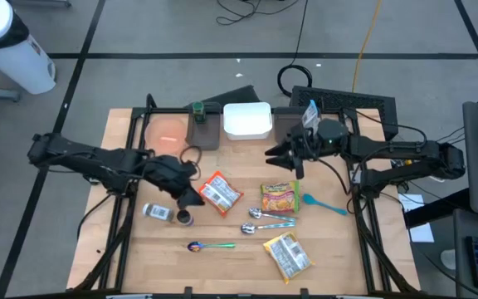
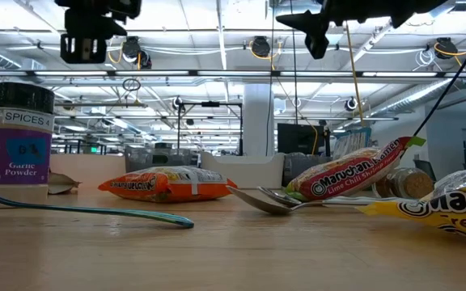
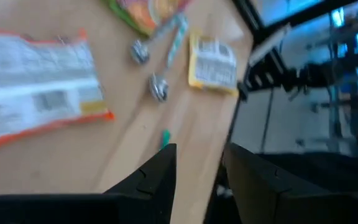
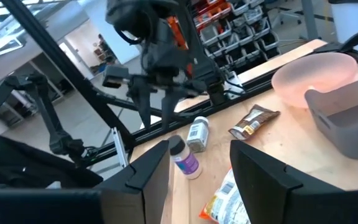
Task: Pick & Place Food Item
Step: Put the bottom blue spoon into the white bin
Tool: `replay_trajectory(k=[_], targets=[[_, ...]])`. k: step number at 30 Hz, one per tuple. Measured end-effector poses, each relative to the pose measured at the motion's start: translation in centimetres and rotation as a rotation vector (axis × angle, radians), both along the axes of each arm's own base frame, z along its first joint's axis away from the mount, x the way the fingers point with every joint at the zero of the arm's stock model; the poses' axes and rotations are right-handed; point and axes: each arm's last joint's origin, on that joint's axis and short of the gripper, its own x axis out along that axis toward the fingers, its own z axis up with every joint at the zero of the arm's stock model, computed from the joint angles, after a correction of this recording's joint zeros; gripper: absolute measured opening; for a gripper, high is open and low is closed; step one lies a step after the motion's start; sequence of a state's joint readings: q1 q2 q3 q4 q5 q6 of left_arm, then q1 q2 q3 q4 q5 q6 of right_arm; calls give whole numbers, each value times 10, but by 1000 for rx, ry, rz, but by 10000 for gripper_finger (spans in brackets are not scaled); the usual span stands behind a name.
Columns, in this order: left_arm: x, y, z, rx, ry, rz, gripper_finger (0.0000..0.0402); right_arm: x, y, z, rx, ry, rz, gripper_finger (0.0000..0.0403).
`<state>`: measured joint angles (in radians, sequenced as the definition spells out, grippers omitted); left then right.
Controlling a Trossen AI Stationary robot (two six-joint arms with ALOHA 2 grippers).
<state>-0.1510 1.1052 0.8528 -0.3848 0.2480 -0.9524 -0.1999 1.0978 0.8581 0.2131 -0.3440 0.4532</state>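
Two dark robot arms hang above a wooden table (image 1: 123,249) strewn with food packets and spoons. The left gripper (image 1: 191,199) hovers with its fingers parted and nothing between them, just at nine o'clock of an orange ramen packet (image 1: 220,192) lying flat near the table's middle. The right gripper (image 1: 282,154) is raised at twelve o'clock of a green-and-orange noodle packet (image 1: 280,198), fingers likewise apart and empty. A white container (image 1: 247,120) sits at the far edge.

Overhead, table-level and two wrist views, all sharing the table (image 1: 338,249).
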Motion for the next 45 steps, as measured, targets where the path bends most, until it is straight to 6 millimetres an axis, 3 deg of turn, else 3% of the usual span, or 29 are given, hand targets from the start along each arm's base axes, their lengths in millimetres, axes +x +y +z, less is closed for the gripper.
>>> replay_trajectory(k=[10,18,31,37,45], targets=[[48,-10,-22,-177,-43,-21,145,1,4,-1,-30,3,20,156],[70,-14,-43,-249,-15,44,145,0,5,0,-49,0,22,155],[87,-25,-70,-300,53,169,145,-50,10,8,-250,133,-70,155],[101,-32,-82,-317,86,179,145,-56,11,0,-252,228,-51,155],[130,-41,-93,-293,130,155,145,-56,11,0,-261,229,-47,155]])
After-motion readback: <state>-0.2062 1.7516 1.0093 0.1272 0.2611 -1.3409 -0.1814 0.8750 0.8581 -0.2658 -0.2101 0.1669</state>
